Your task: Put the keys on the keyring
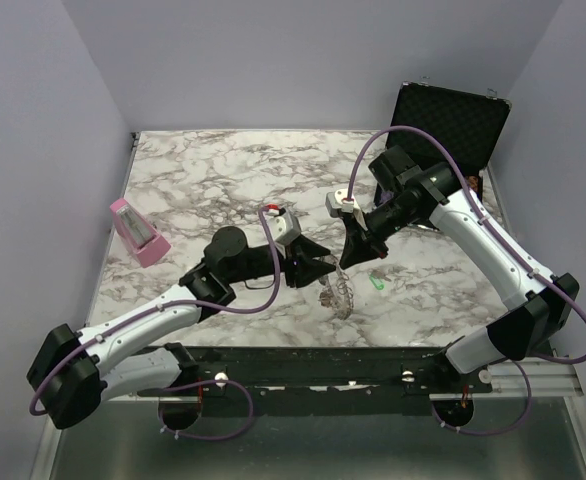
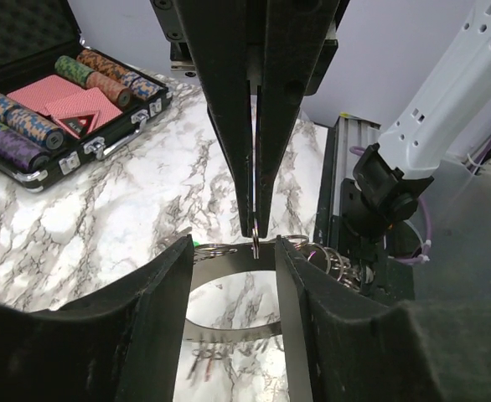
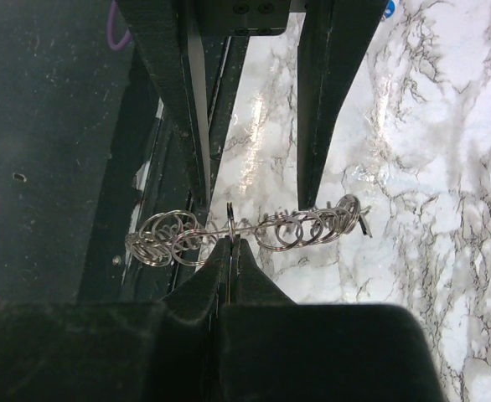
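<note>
The keyring (image 3: 312,226), a thin wire hoop strung with several small silvery rings, hangs above the marble between both grippers. My right gripper (image 3: 231,241) is shut on one of those rings at the hoop's middle; in the top view it (image 1: 349,260) points down at the keyring (image 1: 339,292). My left gripper (image 2: 233,251) is open, with a finger (image 2: 157,310) on each side of the right gripper's tips and the keyring (image 2: 333,258) across its mouth. A green key (image 1: 376,283) lies on the table just right of the ring. No other keys show.
An open black case (image 1: 448,125) stands at the back right, holding striped poker chips (image 2: 23,126) and red cards. A pink box (image 1: 138,232) sits near the left edge. The right arm's white link (image 2: 447,92) and the table's rail are close to the right of the left gripper.
</note>
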Robot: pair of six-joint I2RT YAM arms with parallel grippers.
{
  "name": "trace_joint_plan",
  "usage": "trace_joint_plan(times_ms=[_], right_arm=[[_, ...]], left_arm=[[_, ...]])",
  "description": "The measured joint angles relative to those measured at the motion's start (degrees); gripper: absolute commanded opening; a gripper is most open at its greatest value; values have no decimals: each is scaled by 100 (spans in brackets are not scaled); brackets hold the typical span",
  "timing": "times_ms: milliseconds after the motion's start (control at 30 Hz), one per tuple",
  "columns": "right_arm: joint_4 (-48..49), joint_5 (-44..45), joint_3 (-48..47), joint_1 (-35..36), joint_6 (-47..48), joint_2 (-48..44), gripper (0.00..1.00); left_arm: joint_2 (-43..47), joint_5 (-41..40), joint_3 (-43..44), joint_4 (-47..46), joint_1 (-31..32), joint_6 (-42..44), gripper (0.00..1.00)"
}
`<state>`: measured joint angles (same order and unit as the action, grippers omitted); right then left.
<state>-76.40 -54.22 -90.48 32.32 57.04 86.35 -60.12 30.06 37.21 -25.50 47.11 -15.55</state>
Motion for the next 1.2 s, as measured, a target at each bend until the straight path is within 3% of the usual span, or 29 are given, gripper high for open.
trace_joint_plan(times_ms=[367, 500, 567, 867, 1200], right_arm=[[-4, 0, 0, -2, 2, 2, 1], [-4, 2, 0, 0, 2, 2, 1], [-11, 7, 0, -2, -2, 2, 1], [-28, 22, 0, -2, -7, 2, 1], [-26, 20, 0, 0, -61, 2, 1]], left_arm=[[-317, 201, 160, -96, 17, -33, 29], [-422, 319, 232, -168, 26, -68, 12], [-459, 391, 254, -190, 26, -79, 11], [-470, 496, 254, -157, 26, -63, 21], [-190, 487, 254, 234, 26, 160, 49]])
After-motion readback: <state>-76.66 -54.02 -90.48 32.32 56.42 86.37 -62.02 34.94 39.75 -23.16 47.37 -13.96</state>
